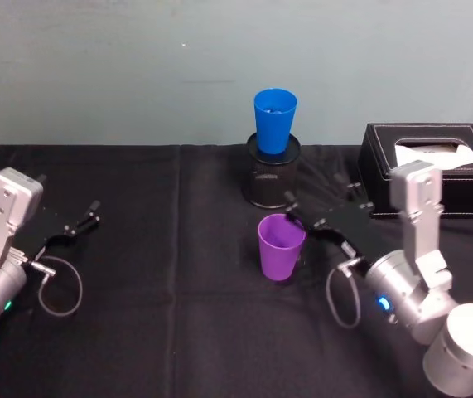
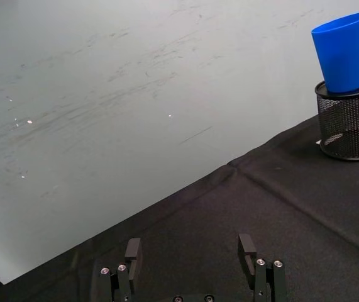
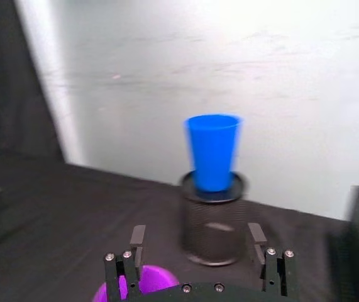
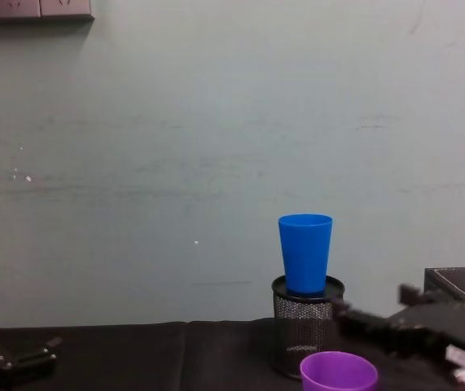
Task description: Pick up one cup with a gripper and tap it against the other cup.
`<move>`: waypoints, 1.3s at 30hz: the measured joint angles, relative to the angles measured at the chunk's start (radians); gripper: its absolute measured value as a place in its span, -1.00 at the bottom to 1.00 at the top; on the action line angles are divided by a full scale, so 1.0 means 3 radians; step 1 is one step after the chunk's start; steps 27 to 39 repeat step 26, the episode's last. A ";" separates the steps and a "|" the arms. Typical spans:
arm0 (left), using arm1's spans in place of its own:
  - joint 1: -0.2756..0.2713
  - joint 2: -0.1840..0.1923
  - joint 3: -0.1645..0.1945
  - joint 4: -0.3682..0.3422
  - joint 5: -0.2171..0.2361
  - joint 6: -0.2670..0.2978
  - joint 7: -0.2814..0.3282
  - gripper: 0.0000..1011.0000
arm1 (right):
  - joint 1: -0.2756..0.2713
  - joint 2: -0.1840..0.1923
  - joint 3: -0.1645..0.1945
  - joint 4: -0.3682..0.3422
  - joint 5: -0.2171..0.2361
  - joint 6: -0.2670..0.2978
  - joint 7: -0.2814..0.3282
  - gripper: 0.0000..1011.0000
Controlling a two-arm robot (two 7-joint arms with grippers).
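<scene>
The purple cup (image 1: pixel 281 247) stands upright on the black tablecloth. My right gripper (image 1: pixel 323 199) is open just to its right and slightly behind it, not touching it. In the right wrist view the purple cup (image 3: pixel 135 286) sits low beside one finger (image 3: pixel 138 236) of the open gripper (image 3: pixel 196 236). The blue cup (image 1: pixel 275 120) stands upright in the top of a black mesh holder (image 1: pixel 272 178) behind the purple cup. From the chest I see the blue cup (image 4: pixel 305 252) above the purple cup (image 4: pixel 338 373). My left gripper (image 1: pixel 83 217) rests open at the far left with nothing in it.
A black tissue box (image 1: pixel 435 162) sits at the back right, close behind the right arm. The black cloth (image 1: pixel 170 274) between the left arm and the purple cup is bare. A pale wall (image 1: pixel 137 66) runs behind the table.
</scene>
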 joint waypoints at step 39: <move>0.0000 0.0000 0.0000 0.0000 0.0000 0.0000 0.0000 0.98 | -0.0006 -0.0074 0.0257 0.0028 -0.0101 0.0226 -0.0325 0.98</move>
